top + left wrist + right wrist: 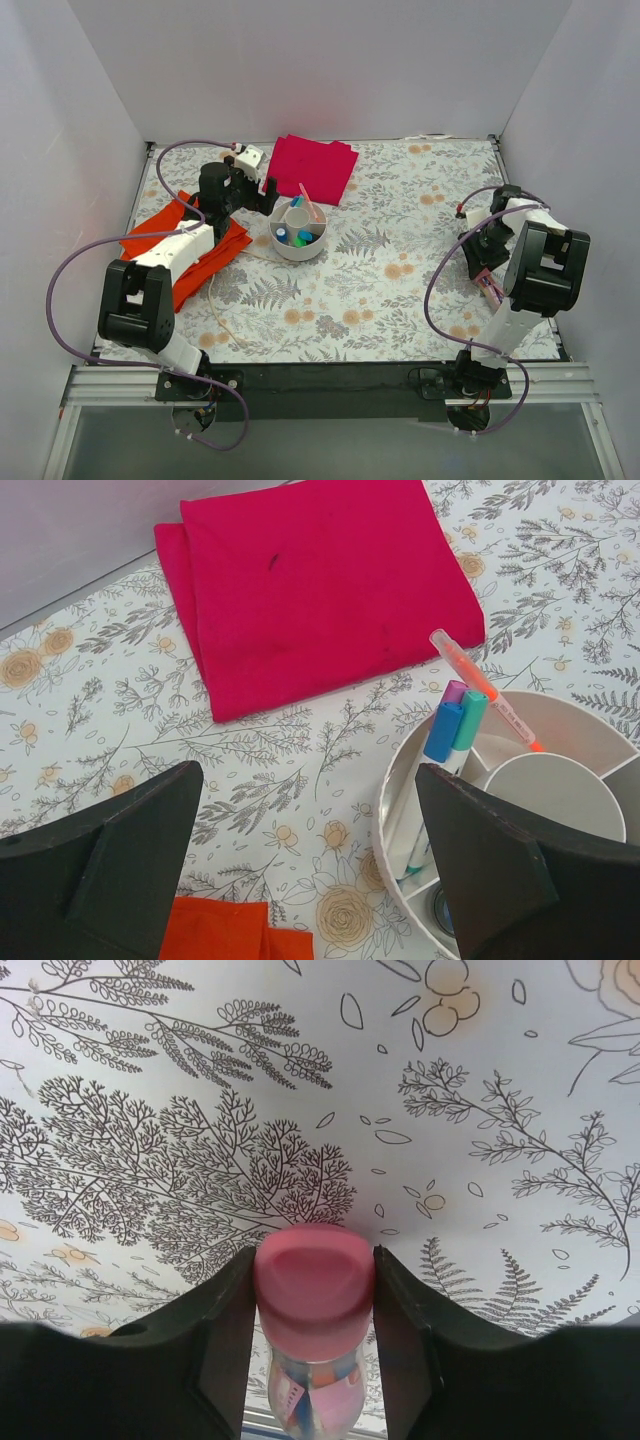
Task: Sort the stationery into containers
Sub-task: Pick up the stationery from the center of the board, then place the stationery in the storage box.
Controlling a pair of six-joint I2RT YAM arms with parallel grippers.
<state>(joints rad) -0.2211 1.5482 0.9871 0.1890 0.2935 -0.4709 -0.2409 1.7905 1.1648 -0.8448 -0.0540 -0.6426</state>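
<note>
Sitting clamped inside right claw (313,1256): pink tube (313,1295).

The counter (400,290) has a matt covering with a floral print. At 12 o'clock from the dish (555,795), the magenta cloth (320,580) is a soft, matt weave. The dish is smooth white plastic with a faint sheen. The pink tube (314,1285) has a glossy plastic cap over a clear body. The fingers (210,1345) of the right pincer (314,1255) are matt black plastic.

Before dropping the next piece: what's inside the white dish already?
Capped pens, blue, teal and purple, stand together at one side of the white dish; an orange pen leans over the rim. The centre cup looks empty. A left gripper finger hides the near compartments.
</note>
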